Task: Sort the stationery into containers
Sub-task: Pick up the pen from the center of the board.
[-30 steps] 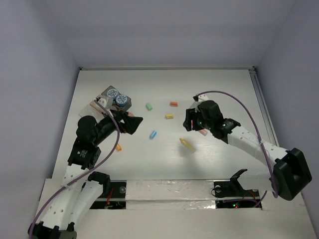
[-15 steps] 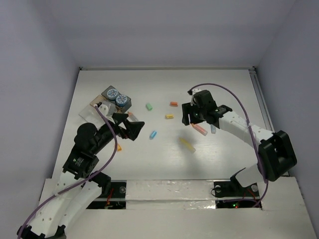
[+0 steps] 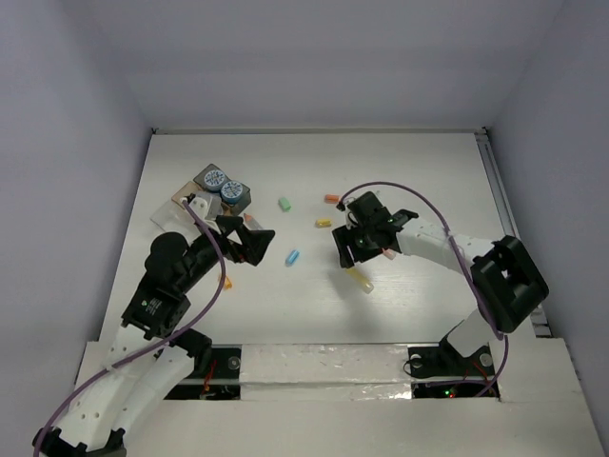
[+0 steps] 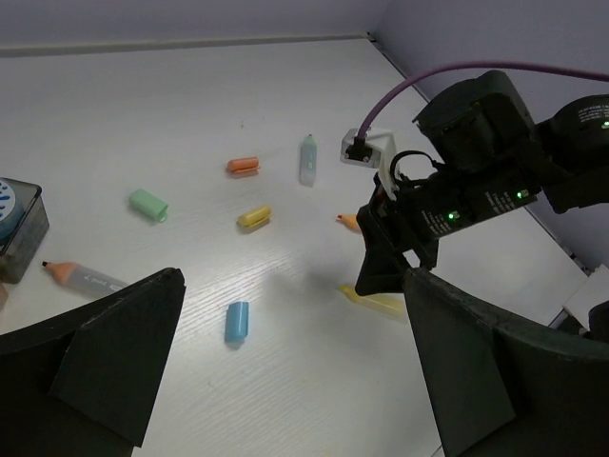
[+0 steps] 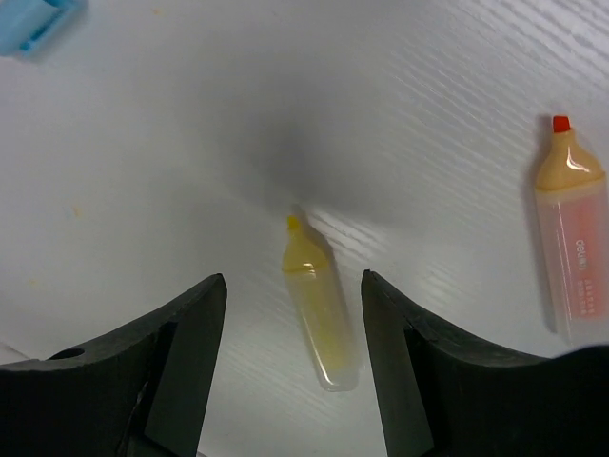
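Note:
My right gripper [image 3: 345, 254] is open and hangs low over a yellow pen [image 3: 360, 278]. In the right wrist view the yellow pen [image 5: 321, 309] lies on the table between my open fingers [image 5: 190, 362], untouched. My left gripper [image 3: 257, 242] is open and empty, just left of a blue eraser [image 3: 292, 257]; the blue eraser [image 4: 236, 321] lies ahead of it in the left wrist view. Green [image 3: 284, 204], orange [image 3: 331, 199] and yellow [image 3: 324, 223] erasers lie mid-table. An orange pen [image 5: 571, 257] lies right of the yellow one.
The containers stand at the back left: a dark grey box [image 3: 238, 201] holding two round blue tubs [image 3: 215, 178], a tan tray [image 3: 181, 199] and a clear tray [image 3: 164, 217]. A small orange item [image 3: 226, 282] lies by my left arm. A pale pen [image 4: 307, 159] lies further back.
My right gripper has swung left and toward the near edge, coming down over the yellow pen. My left gripper has shifted slightly, staying open near the blue eraser.

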You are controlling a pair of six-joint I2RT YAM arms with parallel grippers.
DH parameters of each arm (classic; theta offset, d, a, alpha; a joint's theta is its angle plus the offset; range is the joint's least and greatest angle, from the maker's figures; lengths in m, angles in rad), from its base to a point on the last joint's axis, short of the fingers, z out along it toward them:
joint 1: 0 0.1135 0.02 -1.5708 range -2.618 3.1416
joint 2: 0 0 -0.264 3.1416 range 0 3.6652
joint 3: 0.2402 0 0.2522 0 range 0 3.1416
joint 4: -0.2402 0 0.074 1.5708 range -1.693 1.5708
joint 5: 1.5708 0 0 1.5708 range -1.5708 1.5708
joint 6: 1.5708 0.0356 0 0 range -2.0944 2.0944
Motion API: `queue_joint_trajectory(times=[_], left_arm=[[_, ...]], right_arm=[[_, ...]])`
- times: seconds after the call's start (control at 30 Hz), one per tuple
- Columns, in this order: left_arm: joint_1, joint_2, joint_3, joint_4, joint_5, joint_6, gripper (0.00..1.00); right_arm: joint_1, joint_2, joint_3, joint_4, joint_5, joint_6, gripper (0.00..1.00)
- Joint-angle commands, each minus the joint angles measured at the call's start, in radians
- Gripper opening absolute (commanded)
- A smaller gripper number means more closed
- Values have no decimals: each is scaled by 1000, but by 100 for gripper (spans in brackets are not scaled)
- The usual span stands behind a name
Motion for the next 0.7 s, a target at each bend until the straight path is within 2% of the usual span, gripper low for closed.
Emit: queue_joint_trajectory(times=[0.0, 0.3, 0.4, 0.5, 0.6, 0.63, 0.67], left_arm=[[2, 10, 40, 29, -6, 4, 99], [13, 15, 35, 34, -3, 0, 99], [22, 18, 35, 35, -2, 0, 99], [22, 20, 34, 35, 0, 0, 99], [22, 21, 34, 35, 0, 0, 99], [22, 23, 34, 35, 0, 0, 99], [22, 23, 32, 35, 1, 0, 99]], right_arm=[[5, 45, -17, -34, 31, -5, 65], [59, 143, 3, -40, 74, -2, 64], [70, 163, 9, -53, 102, 12, 57], [88, 176, 15, -69, 137, 29, 42], [99, 189, 42, -112, 201, 52, 40], [108, 189, 49, -119, 203, 55, 33], [108, 188, 51, -117, 206, 58, 23]])
